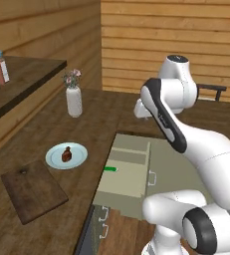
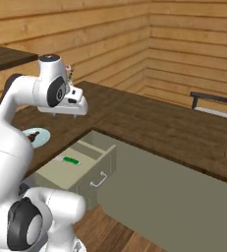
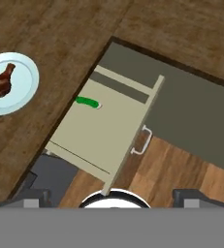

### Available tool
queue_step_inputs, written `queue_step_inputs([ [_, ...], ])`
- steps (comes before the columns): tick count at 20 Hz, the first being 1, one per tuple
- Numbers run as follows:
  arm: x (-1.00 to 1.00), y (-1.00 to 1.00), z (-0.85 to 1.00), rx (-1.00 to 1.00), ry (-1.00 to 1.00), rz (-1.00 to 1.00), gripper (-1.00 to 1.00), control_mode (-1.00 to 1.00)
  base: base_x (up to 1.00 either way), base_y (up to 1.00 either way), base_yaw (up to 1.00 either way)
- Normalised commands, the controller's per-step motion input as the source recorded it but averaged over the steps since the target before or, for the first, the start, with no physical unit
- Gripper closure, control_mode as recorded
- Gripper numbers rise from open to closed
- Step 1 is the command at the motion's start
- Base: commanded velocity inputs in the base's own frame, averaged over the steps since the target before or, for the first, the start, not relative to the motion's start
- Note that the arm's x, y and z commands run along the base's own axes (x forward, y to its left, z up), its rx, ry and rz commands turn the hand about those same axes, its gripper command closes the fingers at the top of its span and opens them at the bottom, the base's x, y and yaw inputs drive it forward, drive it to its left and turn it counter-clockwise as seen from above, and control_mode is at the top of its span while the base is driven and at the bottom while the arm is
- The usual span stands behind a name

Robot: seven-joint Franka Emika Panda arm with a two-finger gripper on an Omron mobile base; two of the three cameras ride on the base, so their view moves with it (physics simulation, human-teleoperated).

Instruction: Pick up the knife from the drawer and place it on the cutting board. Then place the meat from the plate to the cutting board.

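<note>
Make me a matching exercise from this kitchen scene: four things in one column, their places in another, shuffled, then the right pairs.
Things:
1. knife
2. meat
3. cutting board
4. flower vase

Places:
A. on the pale blue plate
B. bare on the counter, nearest the camera in the left base view
C. inside the open drawer
D. upright on the counter beyond the plate

Pairs: 1-C, 2-A, 3-B, 4-D
</note>
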Motion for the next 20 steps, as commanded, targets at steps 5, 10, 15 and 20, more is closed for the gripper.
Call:
queue_step_inputs([
  [5,0.13,0.01,-0.03,0.0,0.0,0.01,-1.0,-1.0,0.0,0.0,0.0],
  [10,0.52,0.0,-0.5,0.03,0.0,0.41,-1.0,-1.0,0.0,0.0,0.0],
  [15,0.31,-0.1,-0.72,0.07,0.0,0.55,-1.0,-1.0,0.0,0.0,0.0],
  [20,-0.1,-0.25,-0.89,0.05,0.0,0.37,-1.0,-1.0,0.0,0.0,0.0],
])
